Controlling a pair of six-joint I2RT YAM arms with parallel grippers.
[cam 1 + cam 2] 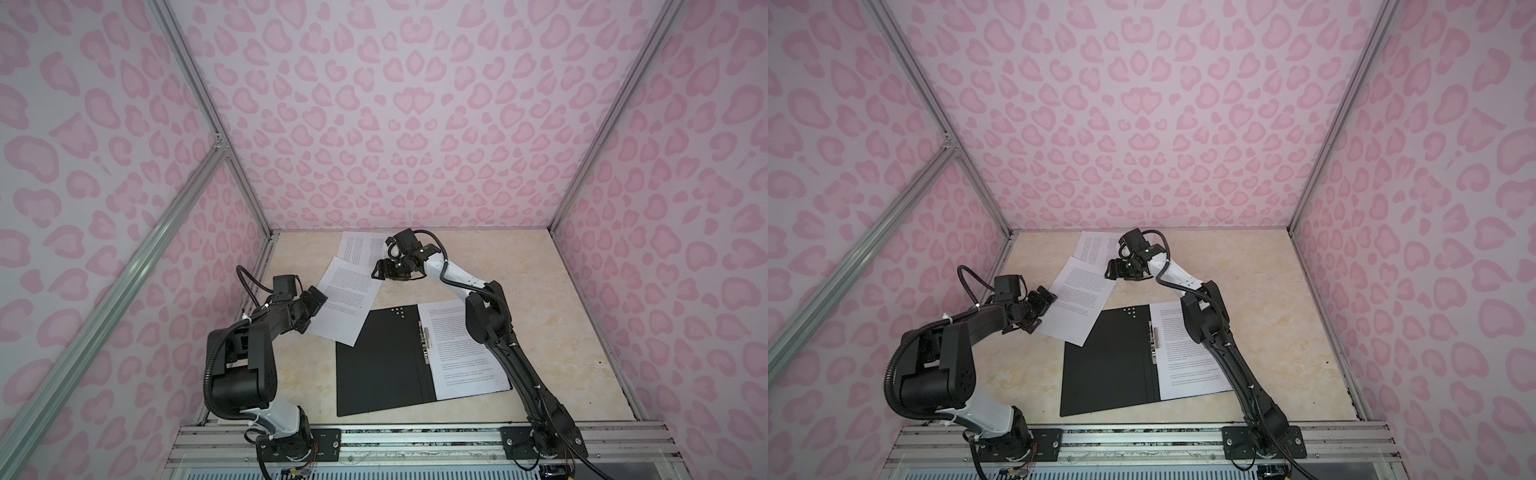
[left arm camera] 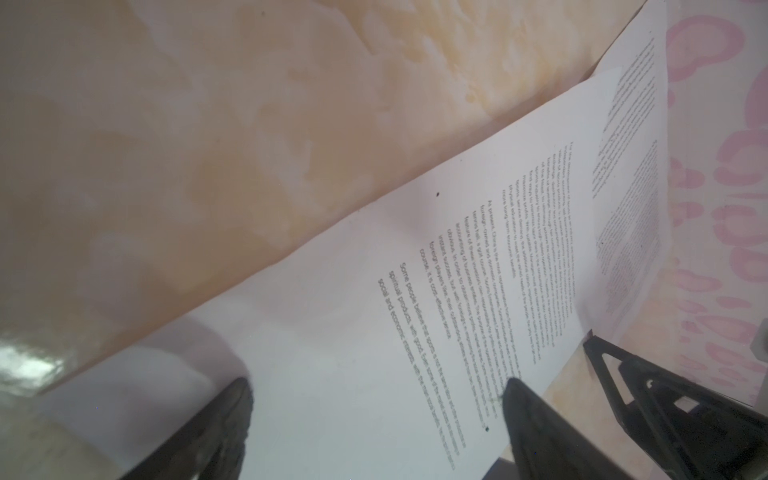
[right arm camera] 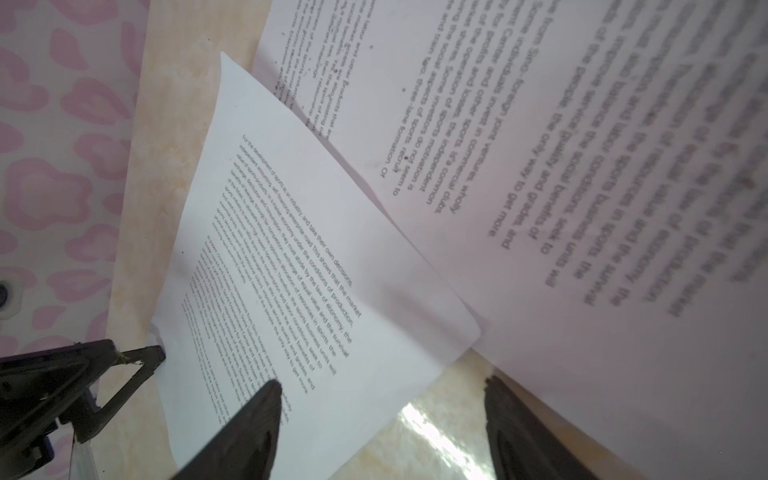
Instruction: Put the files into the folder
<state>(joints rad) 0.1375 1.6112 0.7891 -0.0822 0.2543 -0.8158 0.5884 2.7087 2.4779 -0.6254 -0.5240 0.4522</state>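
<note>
I have the left tool (image 1: 316,311) spread wide at the near-left edge of a loose sheet (image 1: 345,296) on the beige worktop (image 1: 548,316), with nothing gripped. In the right wrist view one of its fingers (image 3: 153,356) meets the paper's edge, which is slightly rumpled there. The right tool (image 1: 375,272) is also well open and empty, poised at the same sheet's far-right corner. From its wrist camera I see one finger (image 3: 257,419) over the printed page and the other beside it over bare worktop; I cannot tell whether either presses down.

The loose sheet lies face up and skewed, its long axis running from near-left to far-right, and its near corner overlaps the far-left corner of the folder (image 1: 382,370). The folder lies open and flat in the middle of the worktop, black inside up. Its spine points straight away from the arm bases, with the metal clip (image 1: 426,340) on it. Filed pages (image 1: 461,357) cover its right half, squared to it. Further sheets (image 1: 359,247) rest near the back wall (image 1: 415,124), partly under the right wrist
</note>
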